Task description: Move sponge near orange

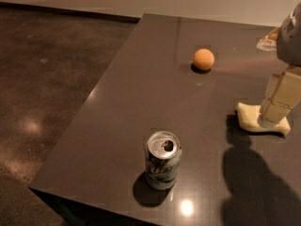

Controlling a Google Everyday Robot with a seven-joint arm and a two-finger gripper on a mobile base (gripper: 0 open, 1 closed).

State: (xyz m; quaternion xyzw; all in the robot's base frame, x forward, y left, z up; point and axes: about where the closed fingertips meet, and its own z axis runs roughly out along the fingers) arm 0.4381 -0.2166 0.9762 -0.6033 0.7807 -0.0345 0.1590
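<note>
On the dark table [127,102] a silver drink can [162,160] stands upright. The orange [203,59] sits beyond the can, slightly right. Farther right of the can lies the sponge [248,116], with the end effector [273,111] open above it.

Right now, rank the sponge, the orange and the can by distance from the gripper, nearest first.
1. Sponge: at the right of the camera view, directly under the gripper.
2-3. Orange, farther back and leftward, and can, nearer the front and leftward: too close to call.
</note>
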